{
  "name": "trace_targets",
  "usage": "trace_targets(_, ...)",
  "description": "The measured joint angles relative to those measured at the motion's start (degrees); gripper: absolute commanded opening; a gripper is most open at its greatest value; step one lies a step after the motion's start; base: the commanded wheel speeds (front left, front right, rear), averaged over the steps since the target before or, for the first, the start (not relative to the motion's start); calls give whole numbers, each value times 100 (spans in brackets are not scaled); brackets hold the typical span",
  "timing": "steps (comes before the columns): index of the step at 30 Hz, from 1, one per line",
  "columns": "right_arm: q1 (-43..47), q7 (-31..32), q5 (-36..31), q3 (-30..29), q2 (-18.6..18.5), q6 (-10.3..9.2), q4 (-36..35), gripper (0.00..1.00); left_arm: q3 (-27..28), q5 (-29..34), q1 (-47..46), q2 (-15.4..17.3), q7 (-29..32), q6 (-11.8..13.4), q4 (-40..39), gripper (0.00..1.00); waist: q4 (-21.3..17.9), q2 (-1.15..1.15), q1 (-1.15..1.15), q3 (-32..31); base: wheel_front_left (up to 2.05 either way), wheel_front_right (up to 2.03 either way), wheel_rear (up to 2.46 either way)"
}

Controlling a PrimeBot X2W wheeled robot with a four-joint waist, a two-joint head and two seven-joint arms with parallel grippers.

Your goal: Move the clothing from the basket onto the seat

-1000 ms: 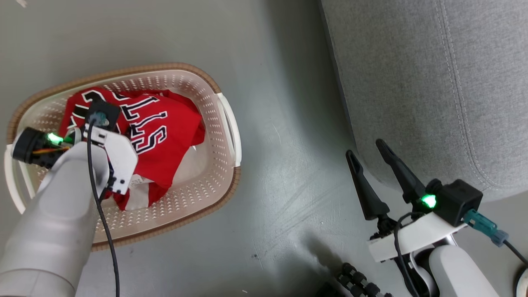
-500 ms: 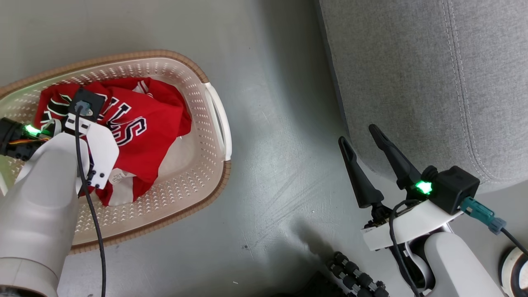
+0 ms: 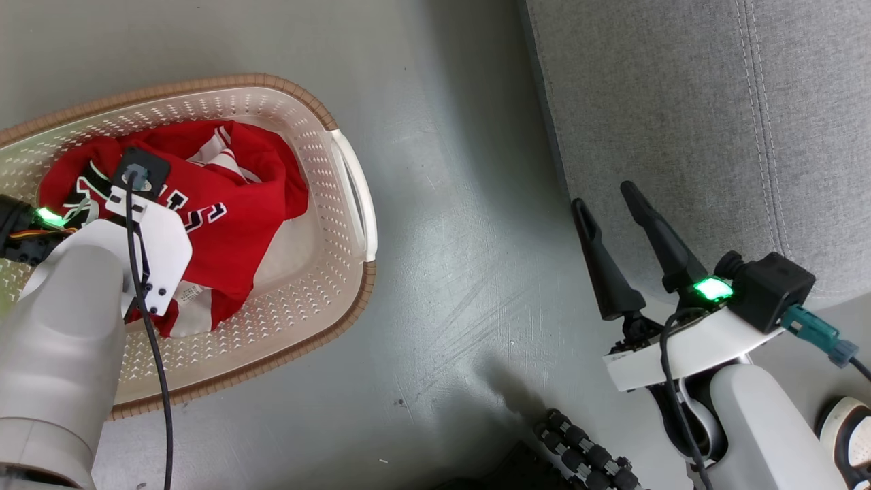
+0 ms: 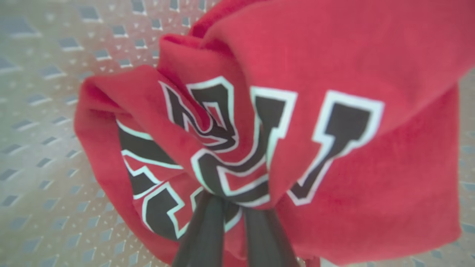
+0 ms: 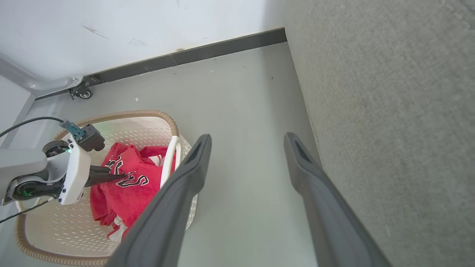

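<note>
The clothing (image 3: 231, 204), a red jersey with black, white-outlined lettering, lies bunched in the cream basket (image 3: 320, 224) on the floor at the left. My left wrist hangs over it. In the left wrist view my left gripper (image 4: 233, 207) is shut on a fold of the clothing (image 4: 334, 55), the fabric gathered around the fingertips. The right wrist view shows that left gripper (image 5: 111, 177) pinching the clothing (image 5: 130, 193) inside the basket (image 5: 148, 112). My right gripper (image 3: 602, 194) stands open and empty beside the edge of the grey seat (image 3: 680, 102).
Grey floor (image 3: 463, 238) separates the basket from the seat (image 5: 389, 111). A black ribbed hose (image 3: 585, 456) lies at the bottom edge. Beyond the basket runs a white wall with a dark baseboard (image 5: 222, 46), and a caster wheel (image 5: 84, 92) stands by it.
My left gripper has shut on the jersey, and the fabric has bunched so less lettering shows. The head camera has shifted a little. My right gripper stays open.
</note>
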Motion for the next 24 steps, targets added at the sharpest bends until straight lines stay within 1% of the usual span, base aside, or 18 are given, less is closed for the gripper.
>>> trace_targets(7, -125, 0, 32, -15, 0, 0, 98, 100, 9, 11, -7, -36, -107, -7, 59, 0, 40, 0, 0, -35, 0, 0, 0)
trace_targets(12, -386, -1, 192, -170, -10, 0, 48, 100, 56, -115, -3, -138, -170, -55, 114, 0, 87, 0, 0, -95, 0, 0, 0)
trace_targets(24, -953, -7, 185, -126, -13, 0, 26, 100, 223, -331, 74, -211, -573, -56, 183, 0, 249, 0, 0, -361, 0, 0, 0)
